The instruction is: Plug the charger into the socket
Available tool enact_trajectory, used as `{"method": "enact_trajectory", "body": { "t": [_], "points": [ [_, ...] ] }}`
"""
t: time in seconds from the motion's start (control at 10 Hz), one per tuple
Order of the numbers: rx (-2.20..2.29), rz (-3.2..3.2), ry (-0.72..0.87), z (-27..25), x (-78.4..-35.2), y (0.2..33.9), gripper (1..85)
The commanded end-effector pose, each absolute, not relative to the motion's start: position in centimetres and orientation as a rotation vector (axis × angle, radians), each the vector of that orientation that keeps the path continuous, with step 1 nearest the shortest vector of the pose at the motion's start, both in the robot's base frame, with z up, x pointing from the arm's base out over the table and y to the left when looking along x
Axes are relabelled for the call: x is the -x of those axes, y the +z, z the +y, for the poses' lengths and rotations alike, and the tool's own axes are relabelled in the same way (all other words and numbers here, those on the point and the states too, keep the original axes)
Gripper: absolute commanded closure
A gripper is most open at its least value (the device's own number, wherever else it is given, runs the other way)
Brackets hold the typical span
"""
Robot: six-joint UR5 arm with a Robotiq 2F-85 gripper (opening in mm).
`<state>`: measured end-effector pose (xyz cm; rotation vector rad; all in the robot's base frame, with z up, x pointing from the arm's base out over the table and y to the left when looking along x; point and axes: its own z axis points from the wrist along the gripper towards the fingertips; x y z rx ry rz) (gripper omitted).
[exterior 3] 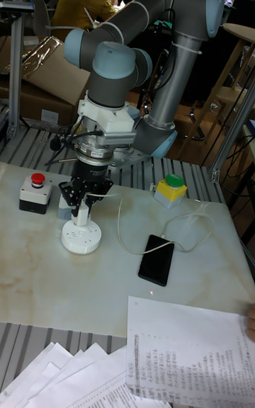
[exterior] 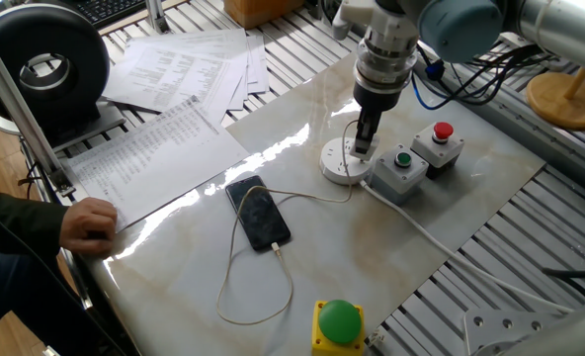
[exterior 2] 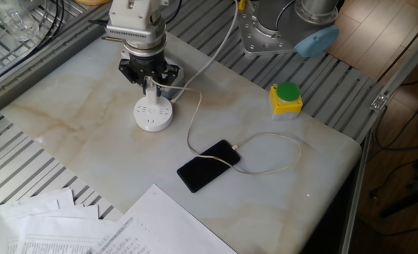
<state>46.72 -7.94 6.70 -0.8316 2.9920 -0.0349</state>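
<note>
The round white socket [exterior: 342, 163] [exterior 2: 153, 115] [exterior 3: 80, 238] lies on the marble board. My gripper [exterior: 365, 145] [exterior 2: 152, 90] [exterior 3: 83, 215] hangs straight above it, shut on the small white charger [exterior: 363, 146] [exterior 2: 153, 90] [exterior 3: 84, 217], which stands upright with its lower end at the socket's top face. Whether its prongs sit in the slots cannot be told. The charger's thin white cable [exterior: 302, 196] [exterior 2: 193, 113] [exterior 3: 120, 227] runs to a black smartphone [exterior: 258, 212] [exterior 2: 209, 165] [exterior 3: 156, 259] lying flat.
Two grey button boxes, green [exterior: 402, 168] and red [exterior: 437, 141] [exterior 3: 35, 192], sit right beside the socket. A yellow box with a green button [exterior: 338, 324] [exterior 2: 287, 98] [exterior 3: 170, 190] stands near the board's edge. Paper sheets [exterior: 164, 129] [exterior 3: 184, 348] and a person's hand [exterior: 87, 225] lie nearby.
</note>
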Motion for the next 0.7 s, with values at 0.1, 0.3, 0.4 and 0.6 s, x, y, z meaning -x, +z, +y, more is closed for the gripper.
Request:
{"method": "enact_trajectory", "body": {
  "t": [0.1,0.3,0.4,0.6],
  "points": [
    [0.825,2.991,-0.020,-7.77,-46.64,7.08,84.7],
    [0.822,2.983,-0.018,-7.63,-46.81,6.67,84.7],
    [0.822,2.981,-0.019,-7.64,-46.85,6.61,84.7],
    [0.822,2.983,-0.021,-7.63,-46.76,6.79,84.7]
  ]
}}
